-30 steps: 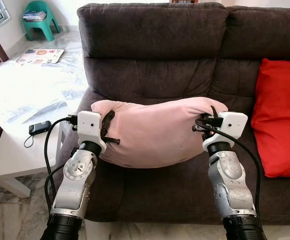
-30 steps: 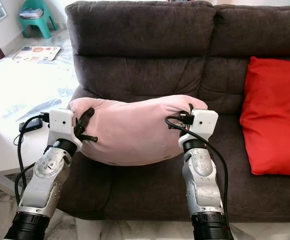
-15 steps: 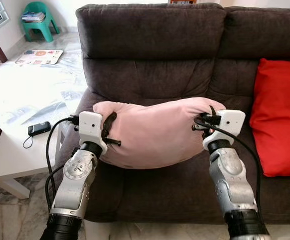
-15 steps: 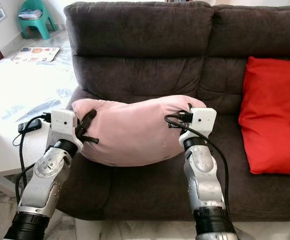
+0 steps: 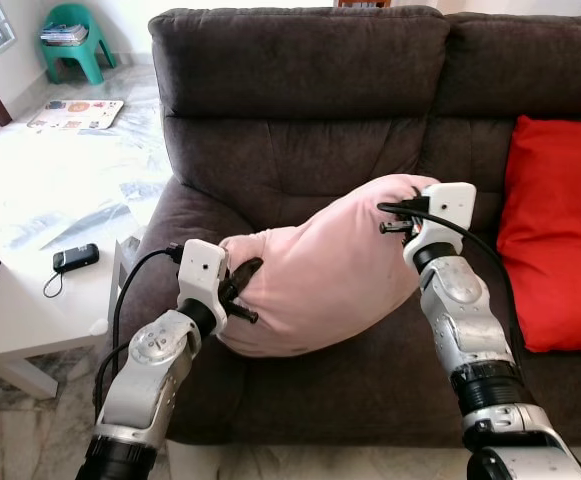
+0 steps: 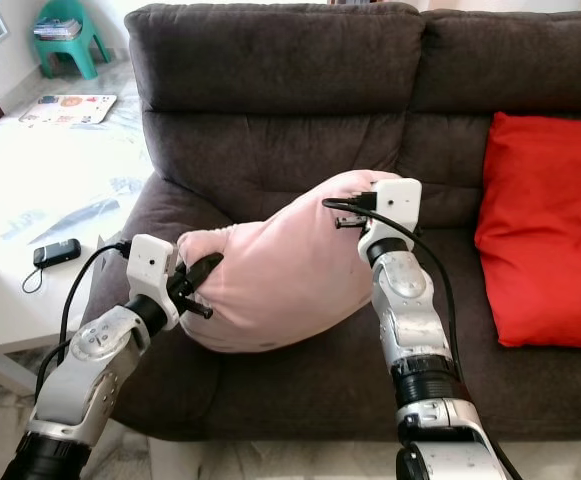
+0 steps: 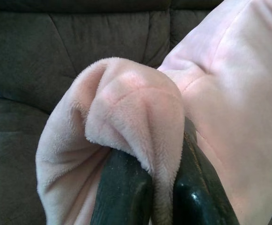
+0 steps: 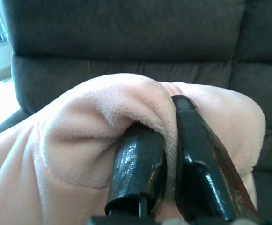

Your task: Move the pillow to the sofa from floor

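Note:
A pink pillow (image 5: 320, 265) hangs tilted over the seat of the dark brown sofa (image 5: 300, 90), its right end high and its left end low. My left gripper (image 5: 242, 290) is shut on the pillow's lower left corner (image 7: 126, 112). My right gripper (image 5: 402, 215) is shut on the upper right corner (image 8: 140, 103), up near the sofa's backrest. Both wrist views show black fingers (image 7: 126, 187) pinching a fold of pink fabric.
A red cushion (image 5: 560, 230) leans on the sofa's right side. A white low table (image 5: 40, 210) stands to the left with a small black device (image 5: 75, 258) on it. A green chair (image 5: 75, 35) stands far back left.
The pillow has tilted: my right gripper moved toward the backrest, while my left gripper dropped and swung inward to the right.

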Robot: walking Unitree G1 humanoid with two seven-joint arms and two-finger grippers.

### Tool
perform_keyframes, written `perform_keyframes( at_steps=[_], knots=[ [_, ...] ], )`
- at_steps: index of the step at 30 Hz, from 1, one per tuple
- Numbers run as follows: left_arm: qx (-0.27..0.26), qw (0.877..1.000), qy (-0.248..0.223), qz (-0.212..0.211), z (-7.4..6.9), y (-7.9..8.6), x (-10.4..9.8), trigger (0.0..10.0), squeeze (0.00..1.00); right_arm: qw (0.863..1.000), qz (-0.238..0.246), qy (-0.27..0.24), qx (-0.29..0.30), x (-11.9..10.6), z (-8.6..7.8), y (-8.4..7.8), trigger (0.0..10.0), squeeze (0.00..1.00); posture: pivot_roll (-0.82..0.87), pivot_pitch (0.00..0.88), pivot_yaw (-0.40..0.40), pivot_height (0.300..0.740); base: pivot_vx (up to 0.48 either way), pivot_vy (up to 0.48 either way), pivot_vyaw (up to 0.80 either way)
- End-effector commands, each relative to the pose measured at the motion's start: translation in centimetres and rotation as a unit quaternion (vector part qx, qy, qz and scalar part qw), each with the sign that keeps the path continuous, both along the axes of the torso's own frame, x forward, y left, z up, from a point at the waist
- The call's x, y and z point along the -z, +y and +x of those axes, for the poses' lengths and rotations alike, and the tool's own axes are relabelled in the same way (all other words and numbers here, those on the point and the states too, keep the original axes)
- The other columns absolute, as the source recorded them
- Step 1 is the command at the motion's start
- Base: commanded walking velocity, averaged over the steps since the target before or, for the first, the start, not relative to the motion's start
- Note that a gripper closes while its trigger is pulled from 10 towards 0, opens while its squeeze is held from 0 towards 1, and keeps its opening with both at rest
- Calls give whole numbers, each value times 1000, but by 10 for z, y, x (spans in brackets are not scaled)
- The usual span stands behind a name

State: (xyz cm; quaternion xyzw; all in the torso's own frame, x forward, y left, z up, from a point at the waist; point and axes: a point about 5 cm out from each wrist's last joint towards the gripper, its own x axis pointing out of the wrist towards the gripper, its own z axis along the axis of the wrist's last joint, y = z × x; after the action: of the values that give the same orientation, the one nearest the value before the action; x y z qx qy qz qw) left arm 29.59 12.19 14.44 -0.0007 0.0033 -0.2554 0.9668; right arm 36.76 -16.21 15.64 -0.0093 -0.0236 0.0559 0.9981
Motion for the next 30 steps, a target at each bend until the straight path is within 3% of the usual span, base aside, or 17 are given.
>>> perform_keyframes(
  at_steps=[1,2,3,4,5,6,30],
  knots=[
    [51,998,-21,-13,-6,-16,-13,10000,0,998,-9,-36,-42,-19,5,18,10000,0,19,68,-34,740,0,0,0],
    [52,998,-21,-13,-6,-16,-12,10000,0,998,-8,-35,-43,-18,5,18,10000,0,18,69,-35,740,0,0,0],
    [52,998,-20,-12,-7,-16,-11,10000,0,998,-6,-30,-46,-16,5,19,10000,545,18,69,-35,740,0,0,0],
    [53,998,-18,-13,-7,-17,-11,10000,0,998,-7,-28,-48,-14,4,19,10000,808,17,69,-35,740,0,0,0],
    [53,998,-18,-13,-7,-17,-11,10000,0,998,-7,-28,-48,-14,4,19,10000,808,17,69,-35,740,0,0,0],
    [55,998,-16,-13,-7,-17,-10,10000,0,998,-9,-26,-48,-12,4,19,10000,949,17,69,-35,740,0,0,0],
    [35,999,10,-13,-7,-17,2,10000,0,999,-5,-23,-38,-9,6,16,10000,957,17,67,-32,740,0,0,0]
  ],
)
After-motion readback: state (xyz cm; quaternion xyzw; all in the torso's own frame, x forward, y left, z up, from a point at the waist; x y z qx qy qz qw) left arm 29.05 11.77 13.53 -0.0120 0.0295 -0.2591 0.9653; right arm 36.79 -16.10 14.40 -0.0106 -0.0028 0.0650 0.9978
